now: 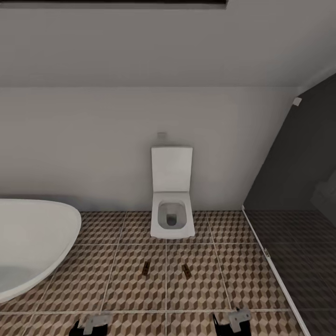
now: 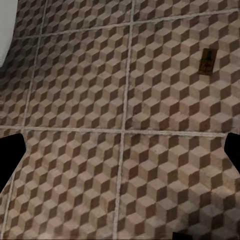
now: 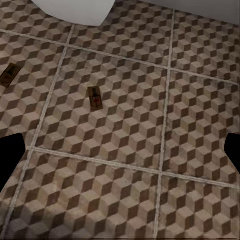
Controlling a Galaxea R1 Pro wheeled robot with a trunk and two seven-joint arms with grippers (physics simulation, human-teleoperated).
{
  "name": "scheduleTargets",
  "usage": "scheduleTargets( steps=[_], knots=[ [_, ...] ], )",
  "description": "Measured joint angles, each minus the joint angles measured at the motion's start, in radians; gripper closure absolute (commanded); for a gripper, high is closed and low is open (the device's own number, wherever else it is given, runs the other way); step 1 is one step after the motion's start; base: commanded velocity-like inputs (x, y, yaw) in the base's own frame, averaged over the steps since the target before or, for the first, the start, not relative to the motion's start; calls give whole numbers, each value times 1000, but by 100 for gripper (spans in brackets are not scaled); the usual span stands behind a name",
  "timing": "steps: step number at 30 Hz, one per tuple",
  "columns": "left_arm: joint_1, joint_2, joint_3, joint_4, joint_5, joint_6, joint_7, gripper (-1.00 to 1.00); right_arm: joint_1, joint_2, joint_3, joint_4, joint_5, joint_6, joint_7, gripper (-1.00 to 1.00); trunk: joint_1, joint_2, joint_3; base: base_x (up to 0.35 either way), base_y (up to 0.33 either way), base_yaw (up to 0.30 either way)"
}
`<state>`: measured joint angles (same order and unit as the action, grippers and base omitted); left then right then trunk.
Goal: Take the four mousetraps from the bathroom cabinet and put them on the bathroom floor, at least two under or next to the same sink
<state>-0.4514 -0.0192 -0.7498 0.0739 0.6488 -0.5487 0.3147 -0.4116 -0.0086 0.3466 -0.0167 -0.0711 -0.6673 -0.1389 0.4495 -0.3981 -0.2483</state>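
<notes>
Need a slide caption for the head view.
Two mousetraps on floor before toilet; bathtub left.

I note a white wall-hung toilet against the pale back wall, its lid raised upright and the bowl open. A small flush plate sits on the wall just above the lid. At my left, the curved rim of a white oval bathtub enters view. At my right stands a dark glass shower partition, with a pale bottom rail running diagonally.
</notes>
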Motion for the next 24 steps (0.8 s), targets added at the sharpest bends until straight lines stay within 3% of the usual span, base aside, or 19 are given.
scheduleTargets(
  steps=[8, 15, 21, 24],
  knots=[
    [47, 4, 0, 1, 1, 42, 7, -100, 39, -4, -1, 2, 0, 92, -2, -100, 0, 0, 0, 0, 0, 0],
    [97, 15, -2, 2, 18, 144, 10, -100, 100, -9, -2, 3, -18, 156, -4, -100, 0, 0, 0, 0, 0, 0],
    [131, 40, 1, 2, 63, 230, 11, -100, 164, -9, -2, 3, -63, 206, 0, -100, 0, 0, 0, 0, 0, 0],
    [141, 47, 1, 2, 115, 280, 10, -100, 200, -8, -2, 3, -106, 235, 3, -100, 0, 0, 0, 0, 0, 0]
  ],
)
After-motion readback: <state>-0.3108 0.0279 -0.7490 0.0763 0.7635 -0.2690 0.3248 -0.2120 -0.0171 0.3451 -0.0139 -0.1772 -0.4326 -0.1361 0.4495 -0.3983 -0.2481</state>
